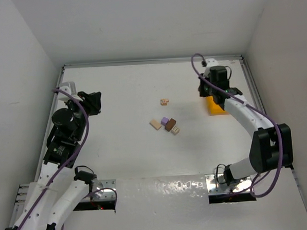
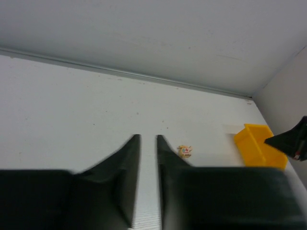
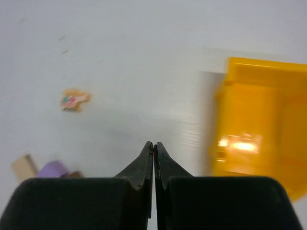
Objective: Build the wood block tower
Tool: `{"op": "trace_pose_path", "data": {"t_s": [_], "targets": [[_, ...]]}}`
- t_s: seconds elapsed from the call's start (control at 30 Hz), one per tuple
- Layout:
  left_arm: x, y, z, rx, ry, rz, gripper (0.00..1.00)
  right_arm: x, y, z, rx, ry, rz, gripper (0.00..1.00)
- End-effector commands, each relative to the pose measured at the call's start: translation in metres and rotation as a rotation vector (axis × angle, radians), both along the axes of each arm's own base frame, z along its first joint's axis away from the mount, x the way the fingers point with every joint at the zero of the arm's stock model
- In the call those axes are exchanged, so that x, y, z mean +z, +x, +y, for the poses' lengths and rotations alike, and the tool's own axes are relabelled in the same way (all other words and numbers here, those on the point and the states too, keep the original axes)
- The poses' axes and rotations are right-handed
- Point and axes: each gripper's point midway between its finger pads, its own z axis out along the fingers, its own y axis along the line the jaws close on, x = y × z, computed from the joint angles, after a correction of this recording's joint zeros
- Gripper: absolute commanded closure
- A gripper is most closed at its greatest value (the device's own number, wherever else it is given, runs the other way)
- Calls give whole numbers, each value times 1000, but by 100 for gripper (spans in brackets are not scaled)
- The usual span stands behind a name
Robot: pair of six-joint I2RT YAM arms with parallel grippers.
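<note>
The wooden blocks lie loose at the table's middle: a light tan block (image 1: 155, 124), a purple one (image 1: 165, 120), a dark brown one (image 1: 170, 125) and a pale one (image 1: 175, 130) clustered together. A pinkish-tan piece (image 1: 164, 101) lies apart behind them. My left gripper (image 1: 96, 101) hangs far to the left; in its wrist view (image 2: 148, 136) the jaws stand a narrow gap apart with nothing between. My right gripper (image 1: 202, 89) is shut and empty (image 3: 154, 143), just left of the yellow bin. The pinkish-tan piece (image 3: 74, 99) and the purple block (image 3: 53, 169) show to its left.
The yellow plastic bin (image 1: 215, 106) stands at the back right, under the right arm's wrist, and shows large in the right wrist view (image 3: 261, 129). White walls close the table on three sides. Both arm bases sit at the near edge.
</note>
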Motion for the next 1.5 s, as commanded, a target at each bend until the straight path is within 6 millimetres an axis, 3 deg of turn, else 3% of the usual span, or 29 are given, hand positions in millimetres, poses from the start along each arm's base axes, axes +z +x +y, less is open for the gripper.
{"op": "trace_pose_path", "data": {"t_s": [0.0,0.03,0.2,0.23,0.33,0.47,0.63,1.1,1.3,1.33,1.37,1.47], "targets": [[19,-4,-3,-19,-7,-64,92,-12,-35,81,285,32,53,100],[19,-5,-1,-12,-8,-65,96,-15,-48,101,371,-1,60,100],[19,-5,2,3,-13,-66,100,-45,-95,121,475,29,147,100],[19,-5,2,4,-11,-65,100,-45,-104,125,499,48,150,90],[19,-4,2,4,-12,-62,100,-62,-124,129,547,24,189,75],[19,-4,3,10,-13,-61,100,-85,-139,125,555,-39,244,66],[18,-4,4,13,-18,-62,100,-89,-138,127,562,-43,250,49],[13,3,4,17,-8,-41,99,-114,-128,140,571,-79,302,49],[9,6,4,17,-4,-28,99,-106,-114,144,558,-95,266,48],[10,6,4,17,-4,-28,99,-104,-113,146,568,-91,262,34],[8,6,3,15,-3,-25,99,-104,-113,147,574,-91,268,28],[7,8,3,13,-3,-19,99,-104,-106,151,589,-110,280,23]]}}
